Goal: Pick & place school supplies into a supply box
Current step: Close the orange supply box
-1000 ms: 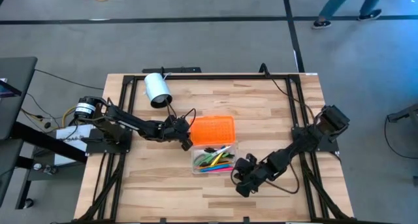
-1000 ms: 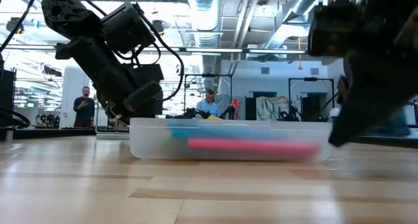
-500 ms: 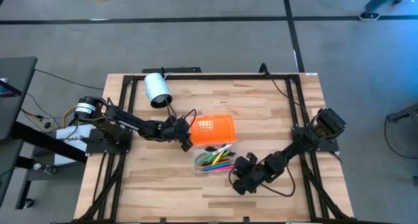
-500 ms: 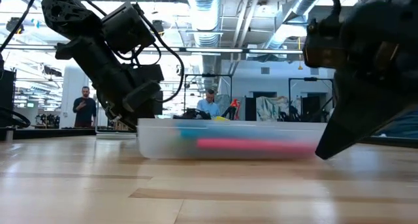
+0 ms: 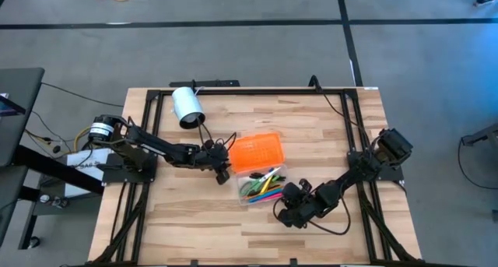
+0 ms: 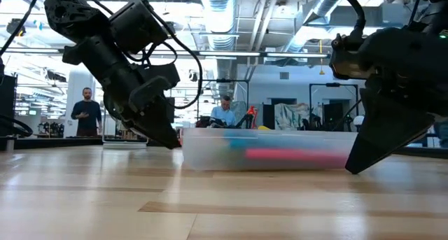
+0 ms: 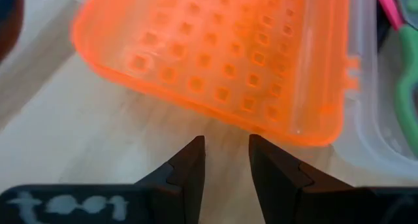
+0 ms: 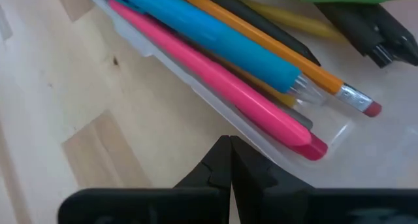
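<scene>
High view: both grippers low at the supply box (image 5: 261, 176), mid-table

Left gripper (image 5: 220, 163), fingers slightly apart and holding nothing, sits just beside the box's open orange lid (image 5: 255, 151); right gripper (image 5: 286, 195), fingers pressed together, points at the clear tray's opposite corner. Pens and pencils (image 5: 263, 185) lie inside the tray, a pink pen (image 8: 215, 77) nearest the right gripper. White cylinder (image 5: 187, 107) lies well apart near the table's far edge
</scene>
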Tool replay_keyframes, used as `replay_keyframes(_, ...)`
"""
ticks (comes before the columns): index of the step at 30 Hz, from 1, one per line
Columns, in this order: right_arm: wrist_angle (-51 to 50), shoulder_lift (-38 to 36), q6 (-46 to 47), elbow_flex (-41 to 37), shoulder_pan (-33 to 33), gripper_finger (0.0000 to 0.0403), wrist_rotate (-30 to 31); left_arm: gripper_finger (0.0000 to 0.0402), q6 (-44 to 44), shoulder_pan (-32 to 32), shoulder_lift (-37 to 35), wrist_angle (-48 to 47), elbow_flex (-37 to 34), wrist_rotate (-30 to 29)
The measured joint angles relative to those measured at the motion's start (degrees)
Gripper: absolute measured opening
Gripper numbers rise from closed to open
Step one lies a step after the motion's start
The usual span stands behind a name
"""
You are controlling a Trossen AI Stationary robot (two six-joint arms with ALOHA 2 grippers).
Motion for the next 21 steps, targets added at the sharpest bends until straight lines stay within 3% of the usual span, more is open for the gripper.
replay_keyframes(7,-4.0,0.0,3.0,0.0,1.6,0.0000,0.6,0.0107,-0.2,-2.8,0.0,-4.9,0.0,2.0)
replay_keyframes(12,-6.1,-0.1,6.7,-0.1,3.6,0.0000,2.2,0.0104,-0.8,-6.2,-3.0,-5.5,0.0,-3.7)
replay_keyframes(17,-6.4,-0.1,9.1,-0.2,5.0,0.0000,3.0,0.0069,3.4,-6.2,-10.1,-4.6,0.1,-13.3)
replay_keyframes(21,-5.6,-0.1,9.0,-0.3,5.1,0.0000,3.8,0.0028,10.8,-2.6,-12.2,-1.8,0.1,-11.8)
